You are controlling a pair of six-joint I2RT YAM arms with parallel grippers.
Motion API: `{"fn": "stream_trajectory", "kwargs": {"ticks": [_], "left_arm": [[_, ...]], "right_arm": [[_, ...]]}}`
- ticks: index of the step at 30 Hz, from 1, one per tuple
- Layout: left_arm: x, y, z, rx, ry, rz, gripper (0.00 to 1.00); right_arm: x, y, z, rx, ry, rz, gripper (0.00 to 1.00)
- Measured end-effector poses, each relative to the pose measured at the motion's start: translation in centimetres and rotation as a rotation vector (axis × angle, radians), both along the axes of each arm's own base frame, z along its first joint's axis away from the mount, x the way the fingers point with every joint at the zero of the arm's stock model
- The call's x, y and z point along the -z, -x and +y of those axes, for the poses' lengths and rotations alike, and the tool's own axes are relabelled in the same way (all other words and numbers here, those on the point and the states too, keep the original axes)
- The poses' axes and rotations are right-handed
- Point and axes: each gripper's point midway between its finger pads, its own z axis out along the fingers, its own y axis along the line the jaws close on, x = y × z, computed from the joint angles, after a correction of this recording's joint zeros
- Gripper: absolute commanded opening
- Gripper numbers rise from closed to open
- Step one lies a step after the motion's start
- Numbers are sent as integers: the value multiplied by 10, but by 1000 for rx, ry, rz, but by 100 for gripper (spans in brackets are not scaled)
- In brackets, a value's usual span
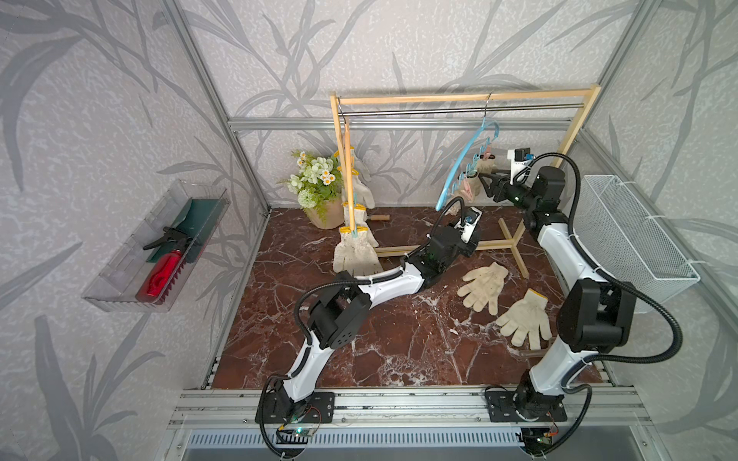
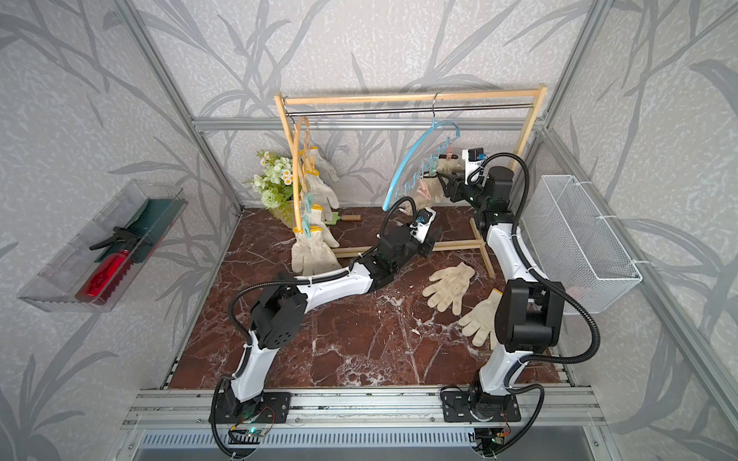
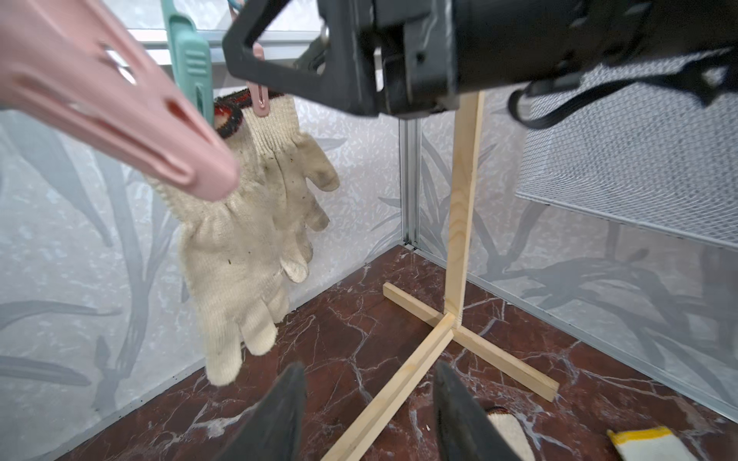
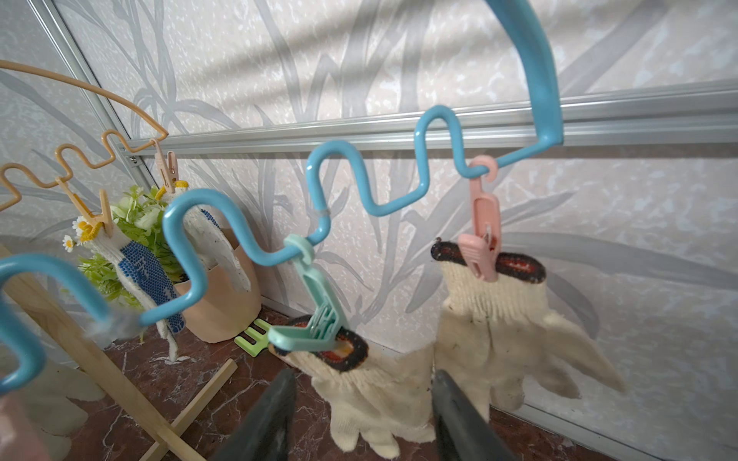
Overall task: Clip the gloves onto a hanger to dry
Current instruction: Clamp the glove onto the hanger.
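Right of centre in a top view, flat on the marble table (image 1: 379, 347), the right-hand one close beside the right arm: two loose gloves (image 1: 484, 288), not yet clipped. Toward the upper right, hung by dark cuffs from a green clip (image 4: 315, 319) and a pink clip (image 4: 481, 243) on the blue hanger (image 4: 435, 119): two hung gloves (image 4: 499, 319). Left of centre, on the orange hanger (image 1: 346, 167): more gloves (image 1: 355, 255), clipped in a column. Beside the hung gloves, the right gripper (image 4: 363, 375), jaws parted, gripping nothing; low by the blue hanger, the left gripper (image 3: 369, 369), likewise parted and empty. By the look of it: light, limp knit, no stiffness, bound to fold and droop once lifted, grippy rather than slippery, not fragile. Best taken at the ribbed cuff, pinching both layers just short of the coloured edge, leaving the rim free for a clip's mouth. Risk of catching one knitted finger alone and dragging rather than lifting
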Motion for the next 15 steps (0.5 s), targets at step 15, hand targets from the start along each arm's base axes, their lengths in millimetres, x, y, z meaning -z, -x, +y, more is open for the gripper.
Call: {"fn": "stream_trajectory", "kwargs": {"ticks": [15], "left_arm": [[-62,48,64,-22,20,17,47]], "right_arm": [[-17,37,39,-72,-21,-15,56]]}}
